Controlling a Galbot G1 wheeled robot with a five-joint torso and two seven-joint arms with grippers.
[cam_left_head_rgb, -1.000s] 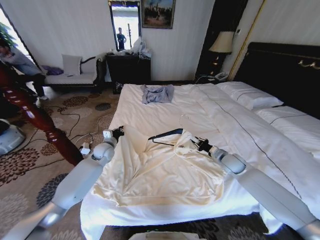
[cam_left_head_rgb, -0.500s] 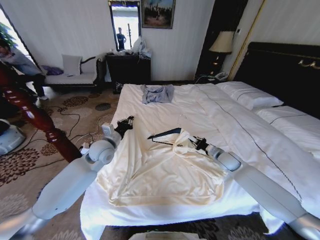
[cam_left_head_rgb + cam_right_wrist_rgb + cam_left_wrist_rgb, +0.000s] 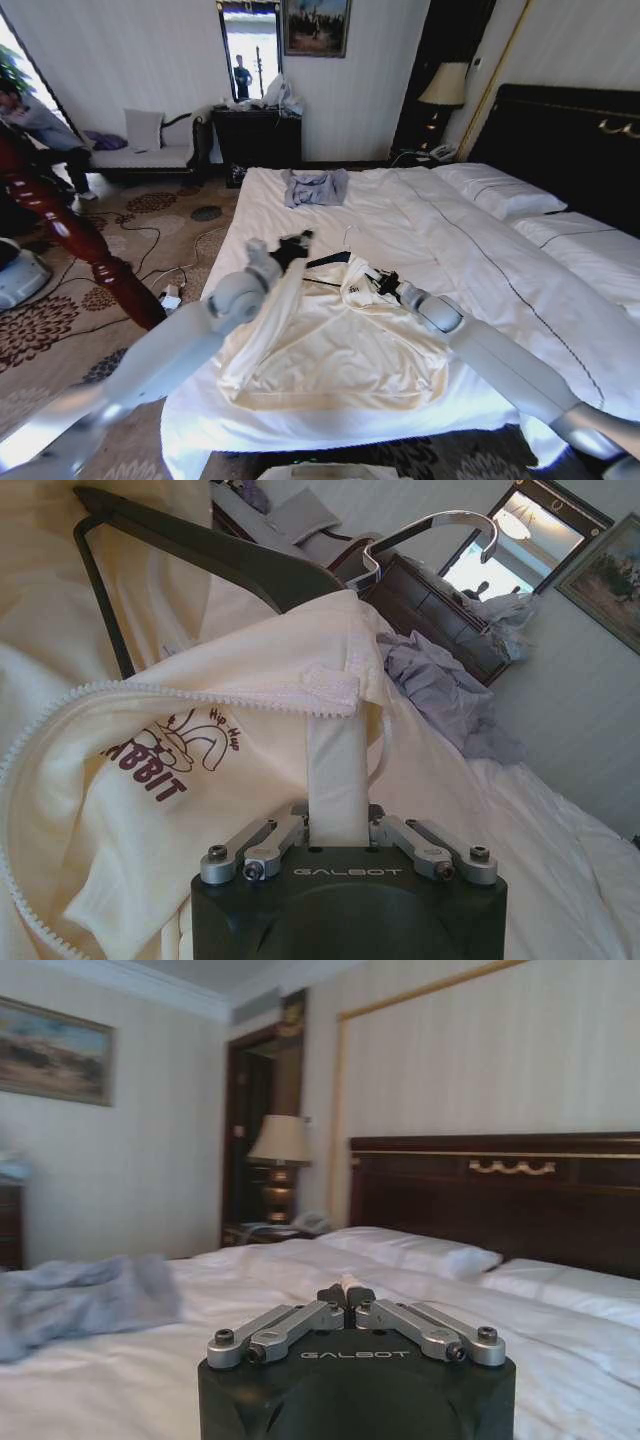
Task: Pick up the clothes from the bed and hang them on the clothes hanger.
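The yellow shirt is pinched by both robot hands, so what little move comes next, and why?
Probably pull the left end effector further across: it grips the clothes edge, the right end effector pins the collar, and the clothes hanger arm still sits uncovered.

Clothes hanger [image 3: 327, 260]: near half hidden under clothes [image 3: 340, 350]; hook faint in head view. Left gripper [image 3: 293, 243]: motion-blurred, contact with fabric not discernible there. Bed [image 3: 560, 330]: right side and near end cut by frame edge. Blue-grey garment [image 3: 70, 1300]: cut off at wrist-view edge.
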